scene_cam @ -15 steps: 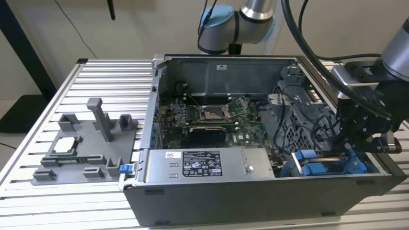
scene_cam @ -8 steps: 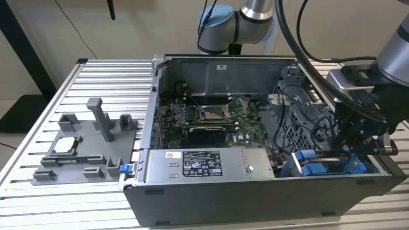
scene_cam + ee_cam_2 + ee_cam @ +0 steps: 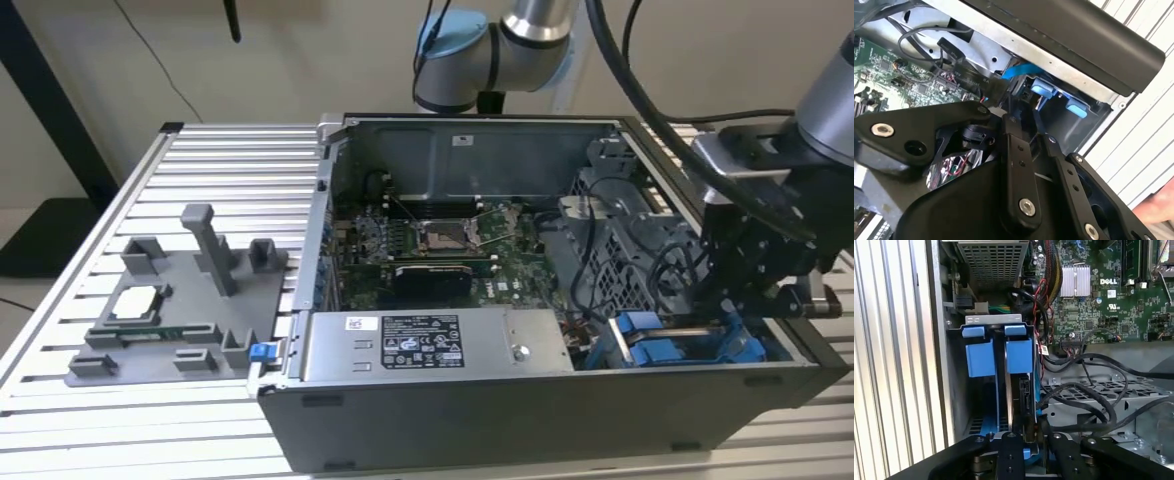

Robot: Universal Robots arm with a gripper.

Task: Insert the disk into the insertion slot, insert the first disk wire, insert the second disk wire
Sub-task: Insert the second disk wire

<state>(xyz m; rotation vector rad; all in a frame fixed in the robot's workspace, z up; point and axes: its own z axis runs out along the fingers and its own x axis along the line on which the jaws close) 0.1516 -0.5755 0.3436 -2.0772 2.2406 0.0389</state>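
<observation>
Pincer (image 3: 1030,437) open at the disk (image 3: 1021,390) upright in the slot (image 3: 994,319)
Its fingers (image 3: 1009,455) are sitting open by the disk's edge while it is lining up edge-on with the slot, in a corner of the case (image 3: 534,420). The disk is showing a thin silver edge, dark body and blue frame; the circuit board (image 3: 1094,305) is lying beyond.

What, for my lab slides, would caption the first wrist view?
Gripper at the disk, edge-on in the blue-fitted insertion slot of the computer case.
</observation>
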